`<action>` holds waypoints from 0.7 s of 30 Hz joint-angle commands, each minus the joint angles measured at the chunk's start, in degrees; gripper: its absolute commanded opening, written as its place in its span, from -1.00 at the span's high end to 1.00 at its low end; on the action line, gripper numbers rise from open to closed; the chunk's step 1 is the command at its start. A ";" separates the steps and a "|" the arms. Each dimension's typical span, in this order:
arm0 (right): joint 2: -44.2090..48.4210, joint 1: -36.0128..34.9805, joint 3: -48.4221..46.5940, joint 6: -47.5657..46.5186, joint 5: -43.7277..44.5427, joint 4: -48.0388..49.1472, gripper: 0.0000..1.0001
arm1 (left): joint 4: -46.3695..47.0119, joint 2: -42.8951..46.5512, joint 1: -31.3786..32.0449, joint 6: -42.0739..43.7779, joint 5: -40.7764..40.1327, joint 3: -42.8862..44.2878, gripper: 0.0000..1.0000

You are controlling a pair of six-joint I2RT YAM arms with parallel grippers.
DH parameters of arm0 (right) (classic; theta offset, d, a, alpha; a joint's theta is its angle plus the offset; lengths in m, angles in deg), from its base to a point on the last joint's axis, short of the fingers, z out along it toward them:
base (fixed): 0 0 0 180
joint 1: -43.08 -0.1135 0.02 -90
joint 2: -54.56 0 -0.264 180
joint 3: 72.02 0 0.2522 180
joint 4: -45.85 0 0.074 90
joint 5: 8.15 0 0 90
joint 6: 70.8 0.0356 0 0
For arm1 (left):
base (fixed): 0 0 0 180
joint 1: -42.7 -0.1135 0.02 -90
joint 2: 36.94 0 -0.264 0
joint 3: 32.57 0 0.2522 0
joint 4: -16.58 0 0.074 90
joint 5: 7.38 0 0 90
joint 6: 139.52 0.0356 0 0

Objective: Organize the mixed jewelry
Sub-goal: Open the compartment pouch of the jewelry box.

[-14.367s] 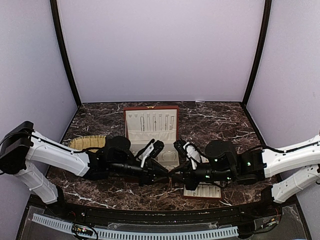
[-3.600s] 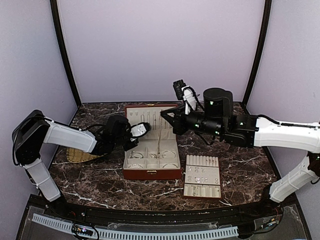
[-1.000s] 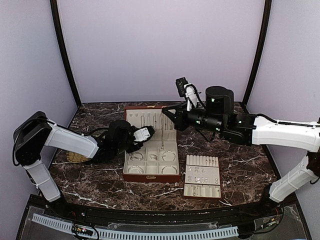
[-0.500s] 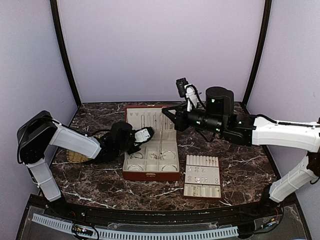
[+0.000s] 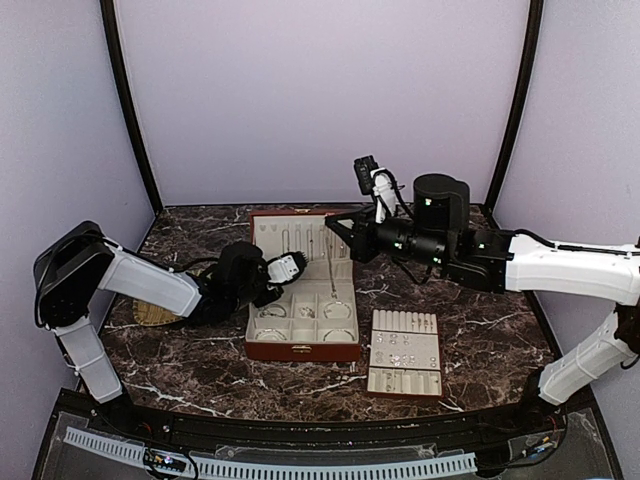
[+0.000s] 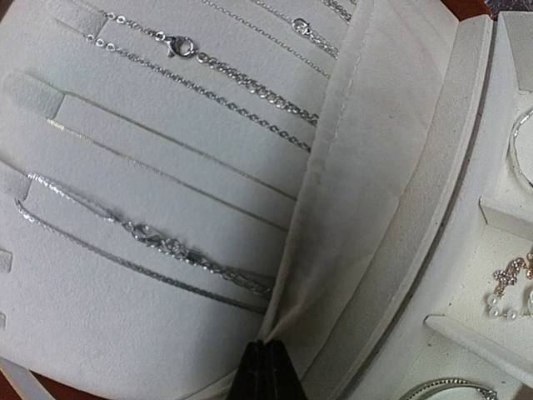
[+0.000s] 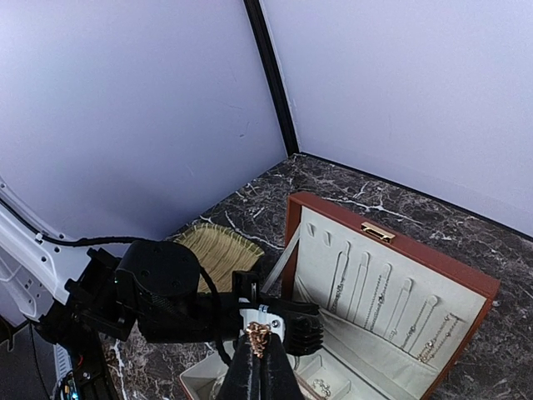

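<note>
Now R claw clamps gold-tone chain at its tips, above open box.

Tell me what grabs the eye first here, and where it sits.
The open red-brown jewelry box at the middle of the marble table, silver chains strung across its cream lid. Above it the right gripper is shut on a small gold piece, a thin strand hanging toward the box, while the left gripper pinches the lid's cream flap.
</note>
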 commanded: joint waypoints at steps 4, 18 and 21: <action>0.77 0.75 -0.99 -0.37 -0.56 2.20 1.00 | -6.32 2.89 0.05 -3.32 7.23 -3.45 1.00; -3.60 0.74 -8.12 -3.84 0.35 0.62 1.00 | -7.97 3.75 3.19 -7.42 11.21 -3.97 1.00; -5.54 0.74 -10.50 -5.19 1.51 0.16 1.00 | -8.15 3.44 4.03 -8.44 11.84 -3.96 1.00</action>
